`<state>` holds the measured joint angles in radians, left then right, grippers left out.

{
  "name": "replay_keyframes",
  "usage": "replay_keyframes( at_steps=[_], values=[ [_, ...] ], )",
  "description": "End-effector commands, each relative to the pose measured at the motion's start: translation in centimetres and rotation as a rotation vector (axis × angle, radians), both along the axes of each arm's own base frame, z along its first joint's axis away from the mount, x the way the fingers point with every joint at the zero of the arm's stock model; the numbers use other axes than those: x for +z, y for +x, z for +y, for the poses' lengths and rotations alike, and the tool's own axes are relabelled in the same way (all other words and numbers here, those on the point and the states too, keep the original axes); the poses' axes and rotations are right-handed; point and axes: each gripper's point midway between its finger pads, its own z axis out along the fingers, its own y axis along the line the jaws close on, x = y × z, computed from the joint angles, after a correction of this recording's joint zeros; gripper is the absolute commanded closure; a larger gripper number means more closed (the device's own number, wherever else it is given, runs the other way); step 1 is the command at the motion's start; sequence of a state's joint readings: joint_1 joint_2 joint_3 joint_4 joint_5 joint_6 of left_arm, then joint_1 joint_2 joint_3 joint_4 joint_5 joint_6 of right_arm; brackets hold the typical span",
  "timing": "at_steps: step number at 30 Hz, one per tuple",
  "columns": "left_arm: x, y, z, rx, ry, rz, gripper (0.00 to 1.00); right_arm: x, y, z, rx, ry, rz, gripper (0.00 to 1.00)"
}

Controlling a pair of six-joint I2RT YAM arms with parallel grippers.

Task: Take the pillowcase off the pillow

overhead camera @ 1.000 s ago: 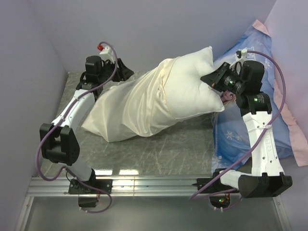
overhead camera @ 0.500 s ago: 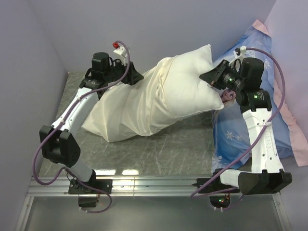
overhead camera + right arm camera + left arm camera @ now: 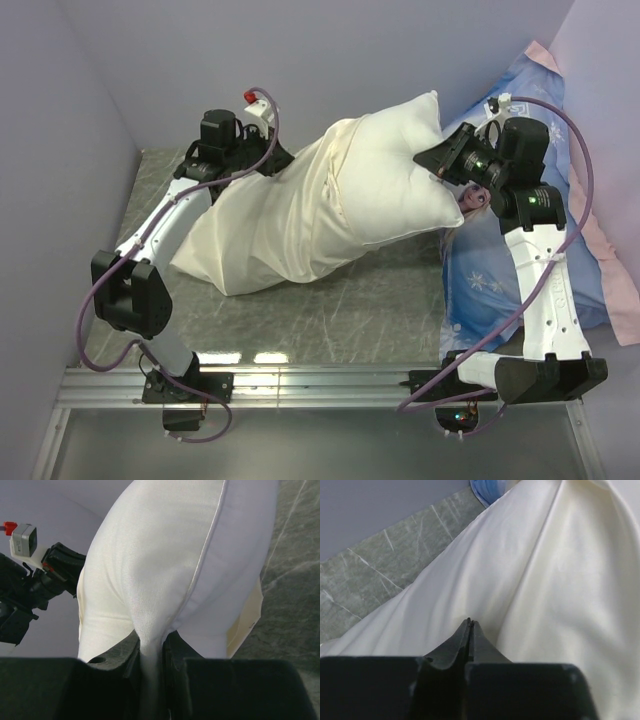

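Cream pillowcase (image 3: pixel 270 225) is about half off the pillow (image 3: pixel 400 175); your right jaws pinch the pillow, your left jaws are closed, seemingly empty. Next, open them and catch the pillowcase

- I see the pillowcase (image 3: pixel 270 225) as plain cream, faintly yellowish.
- The pillow (image 3: pixel 400 180) is plain and a cleaner white than the case.
- The table (image 3: pixel 340 300) is grey-green with pale marble veins.
- On my right, the printed cover (image 3: pixel 480 285) is light blue with white snowflakes and a pink edge.
- The walls (image 3: pixel 300 50) are pale lavender.
- The left arm (image 3: pixel 165 220) and the right arm (image 3: pixel 540 280) have white links and black joints.
- The cables (image 3: pixel 575 130) are purple.
- The left gripper (image 3: pixel 470 621) and the right gripper (image 3: pixel 150 642) are black.
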<state>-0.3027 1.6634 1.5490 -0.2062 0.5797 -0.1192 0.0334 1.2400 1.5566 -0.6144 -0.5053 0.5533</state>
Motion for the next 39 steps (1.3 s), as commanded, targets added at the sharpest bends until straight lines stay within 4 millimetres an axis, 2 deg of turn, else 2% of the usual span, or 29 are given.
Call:
replay_keyframes(
  at_steps=[1, 8, 10, 12, 13, 15, 16, 17, 18, 19, 20, 21, 22, 23, 24, 25, 26, 27, 28, 29, 30, 31, 32, 33, 34, 35, 37, 38, 39],
  values=[
    [1.9, 0.8, 0.1, 0.029, -0.008, -0.076, 1.0, 6.6, -0.5, 0.2, 0.013, -0.004, -0.222, 1.0],
    [2.1, 2.0, 3.1, 0.188, -0.054, -0.071, 1.0, 6.3, 0.0, -0.1, -0.005, -0.013, -0.209, 1.0],
    [1.8, 1.6, 2.7, 0.139, -0.067, -0.046, 1.0, 5.3, 0.5, 0.3, 0.01, -0.005, -0.179, 1.0],
    [1.7, 1.4, 2.4, 0.111, -0.074, -0.025, 0.8, 3.7, 1.0, 0.8, 0.019, -0.01, -0.141, 1.0],
    [1.9, 1.4, 2.3, 0.101, -0.079, -0.023, 0.6, 1.6, 0.8, 2.6, 0.039, -0.033, -0.107, 1.0],
    [2.5, 1.3, 2.1, 0.099, -0.105, -0.021, 0.41, -0.6, 0.5, 3.9, 0.041, -0.091, -0.092, 1.0],
    [2.8, 1.2, 1.9, 0.098, -0.117, -0.018, 0.4, -2.9, -0.5, 5.5, 0.062, -0.117, -0.072, 1.0],
    [3.3, 1.2, 2.0, 0.109, -0.125, -0.017, 0.39, -4.1, -1.3, 6.1, 0.078, -0.119, -0.066, 1.0],
    [3.5, 1.4, 2.4, 0.151, -0.12, -0.003, 0.37, -4.2, -2.9, 6.9, 0.093, -0.09, -0.081, 1.0],
    [3.8, 1.6, 2.6, 0.187, -0.136, 0.017, 0.37, -8.0, -3.8, 7.8, 0.114, -0.105, -0.024, 1.0],
    [4.3, 1.5, 2.8, 0.22, -0.149, 0.022, 0.36, -9.0, -5.0, 9.4, 0.136, -0.12, -0.031, 1.0],
    [4.2, 1.4, 3.3, 0.264, -0.151, 0.052, 0.36, -9.8, -6.0, 9.8, 0.128, -0.122, -0.024, 1.0],
    [4.0, 1.5, 3.7, 0.323, -0.167, 0.088, 0.36, -13.3, -6.8, 10.2, 0.135, -0.149, 0.032, 1.0],
    [4.6, 0.6, 3.6, 0.341, -0.175, 0.098, 0.36, -14.3, -8.1, 11.9, 0.166, -0.146, 0.025, 1.0],
    [4.1, 0.3, 3.9, 0.396, -0.168, 0.126, 0.36, -15.4, -8.9, 12.9, 0.171, -0.12, 0.051, 1.0],
    [3.0, -0.2, 4.8, 0.497, -0.153, 0.174, 0.36, -18.3, -10.3, 13.8, 0.198, -0.14, 0.093, 1.0],
    [3.8, -2.0, 4.1, 0.501, -0.164, 0.167, 0.36, -18.7, -10.8, 15.0, 0.201, -0.123, 0.078, 1.0],
    [1.8, -3.3, 4.0, 0.523, -0.142, 0.205, 0.36, -20.9, -13.0, 17.3, 0.263, -0.138, 0.111, 1.0],
    [1.1, -4.5, 4.0, 0.557, -0.144, 0.233, 0.36, -21.4, -13.6, 18.6, 0.284, -0.137, 0.114, 1.0],
    [2.2, -6.1, 4.6, 0.619, -0.159, 0.195, 0.36, -21.3, -14.2, 20.2, 0.313, -0.118, 0.097, 1.0],
    [-0.3, -7.4, 5.0, 0.65, -0.136, 0.241, 0.36, -23.2, -15.9, 22.2, 0.382, -0.157, 0.122, 1.0],
    [0.6, -9.0, 5.7, 0.691, -0.204, 0.252, 0.36, -22.2, -16.1, 23.9, 0.418, -0.13, 0.093, 1.0],
    [-0.1, -10.1, 5.9, 0.717, -0.21, 0.261, 0.36, -22.1, -16.6, 25.0, 0.451, -0.13, 0.088, 1.0],
    [-2.2, -11.3, 6.3, 0.745, -0.196, 0.293, 0.37, -22.8, -16.9, 26.0, 0.481, -0.148, 0.09, 1.0],
    [-1.3, -12.8, 6.6, 0.762, -0.265, 0.303, 0.36, -22.2, -17.2, 26.7, 0.497, -0.141, 0.081, 0.99],
    [-2.1, -14.3, 5.9, 0.747, -0.251, 0.325, 0.36, -22.2, -17.1, 26.7, 0.496, -0.145, 0.083, 0.86],
    [-3.4, -15.9, 6.3, 0.776, -0.236, 0.344, 0.35, -21.7, -17.4, 25.9, 0.495, -0.135, 0.066, 0.65],
    [-3.7, -17.4, 5.8, 0.744, -0.215, 0.36, 0.34, -21.4, -17.8, 25.6, 0.51, -0.13, 0.059, 0.49],
    [-4.0, -18.2, 5.4, 0.721, -0.203, 0.37, 0.33, -20.5, -18.3, 25.0, 0.52, -0.111, 0.043, 0.44]
  ],
)
